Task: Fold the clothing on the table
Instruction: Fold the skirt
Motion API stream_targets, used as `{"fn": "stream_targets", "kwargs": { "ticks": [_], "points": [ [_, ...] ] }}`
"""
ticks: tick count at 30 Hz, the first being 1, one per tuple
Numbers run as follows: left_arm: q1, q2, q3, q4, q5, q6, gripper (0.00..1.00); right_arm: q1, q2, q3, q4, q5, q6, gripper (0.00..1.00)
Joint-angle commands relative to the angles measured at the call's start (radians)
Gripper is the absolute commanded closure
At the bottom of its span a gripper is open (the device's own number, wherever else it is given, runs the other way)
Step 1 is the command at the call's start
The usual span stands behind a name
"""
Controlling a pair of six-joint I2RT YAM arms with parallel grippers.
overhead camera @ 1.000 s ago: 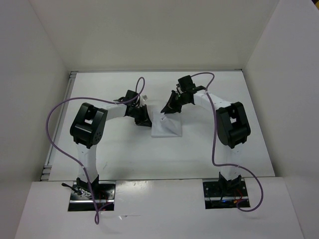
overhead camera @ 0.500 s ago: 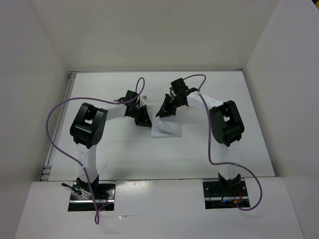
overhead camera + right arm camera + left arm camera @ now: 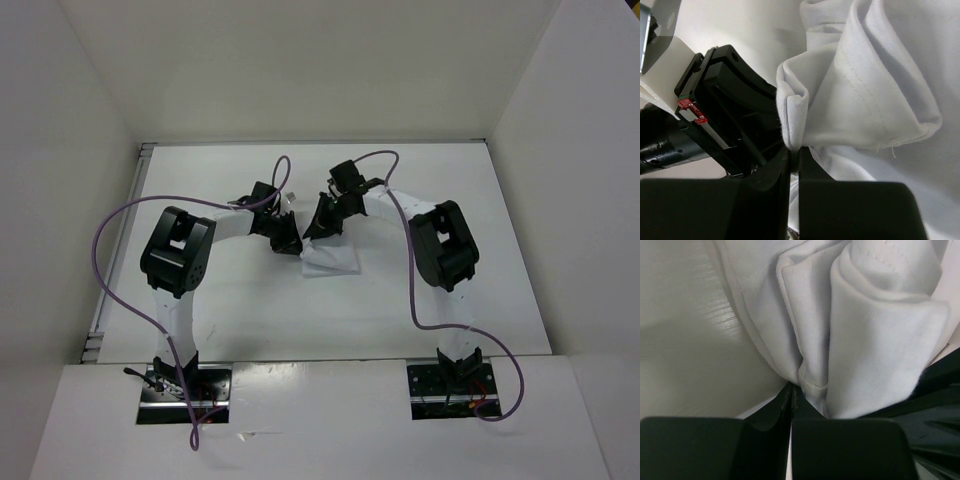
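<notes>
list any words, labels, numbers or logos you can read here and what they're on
No text can be read in any view.
On the left gripper, a red tag: any print on it is too small to read.
On the black arm body beside it, pale marks: blurred, unreadable.
On the clothing: plain white, no print or label showing.

White clothing (image 3: 335, 263), small bunched patch, mid surface (image 3: 500, 260); left end effector (image 3: 288, 243) at its far-left corner; right end effector (image 3: 317, 229) just beside, at far edge; purple cable (image 3: 105, 225) looped over each arm
</notes>
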Motion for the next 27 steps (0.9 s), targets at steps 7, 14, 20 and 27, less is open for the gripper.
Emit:
{"fn": "stream_targets", "kwargs": {
  "ticks": [7,14,20,27],
  "points": [
    [0.020,-0.091,-0.027,-0.072,-0.093,0.035,1.00,0.022,-0.081,0.037,0.073,-0.056,-0.020,0.42],
    [0.028,-0.390,0.106,-0.253,-0.250,0.108,0.89,-0.040,-0.374,-0.107,0.112,-0.012,0.015,0.42],
    [-0.055,-0.315,0.153,-0.145,0.031,0.099,0.91,-0.099,-0.443,-0.259,0.083,0.036,0.006,0.71],
    [-0.066,-0.088,0.228,-0.095,0.043,0.098,0.95,-0.099,-0.331,-0.316,0.156,-0.044,0.006,0.98]
  ]
}}
